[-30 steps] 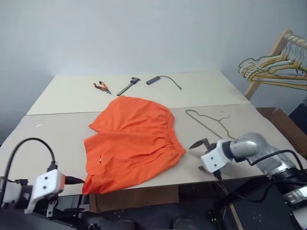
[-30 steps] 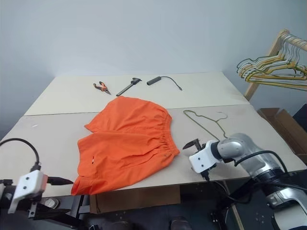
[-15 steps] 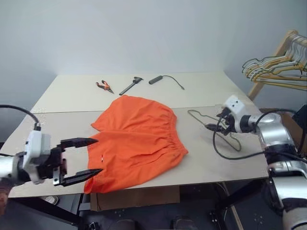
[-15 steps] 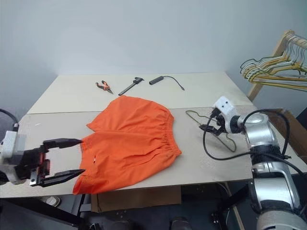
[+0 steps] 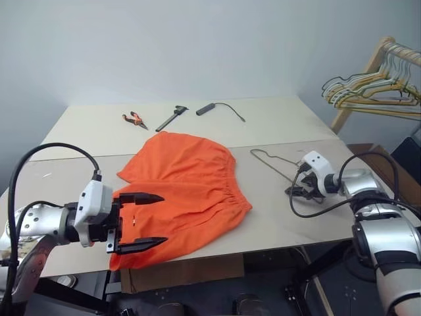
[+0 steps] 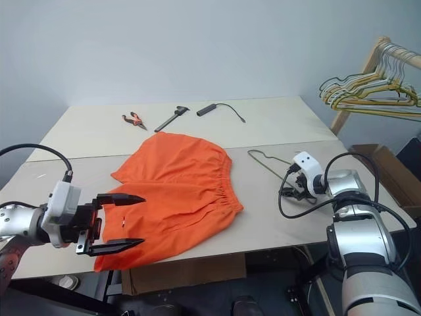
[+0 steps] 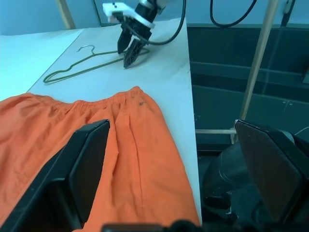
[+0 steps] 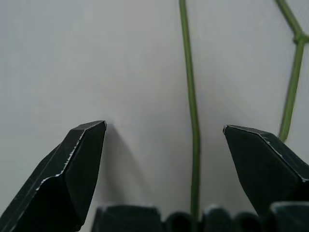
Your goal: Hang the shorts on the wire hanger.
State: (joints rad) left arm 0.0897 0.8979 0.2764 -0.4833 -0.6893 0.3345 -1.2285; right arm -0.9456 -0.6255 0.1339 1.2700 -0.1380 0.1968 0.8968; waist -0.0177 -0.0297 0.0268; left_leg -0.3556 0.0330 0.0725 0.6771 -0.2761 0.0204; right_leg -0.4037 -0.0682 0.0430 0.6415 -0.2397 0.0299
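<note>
The orange shorts [image 5: 181,187] lie flat in the middle of the table, waistband toward the right. To their right lies the wire hanger [image 8: 192,96], flat on the table [image 5: 79,174]. My right gripper [image 5: 297,190] is open and points down at the hanger's near end, with one wire running between its fingertips [image 8: 84,145] and nothing gripped. My left gripper [image 5: 164,219] is open too, pointing right, level above the shorts' near left leg by the front edge. The left wrist view looks across the shorts to the hanger [image 7: 82,71] and the right gripper [image 7: 128,55].
Orange-handled pliers [image 5: 135,119], a black hand tool [image 5: 174,117] and a black cylinder with a cable [image 5: 209,108] lie at the far side. A wooden rack of coloured hangers [image 5: 368,92] stands right of the table. A cardboard box [image 6: 388,172] sits on the floor there.
My left gripper rose from below the front left edge and swung right over the shorts. My right gripper left the front edge, turned over and came down on the hanger.
</note>
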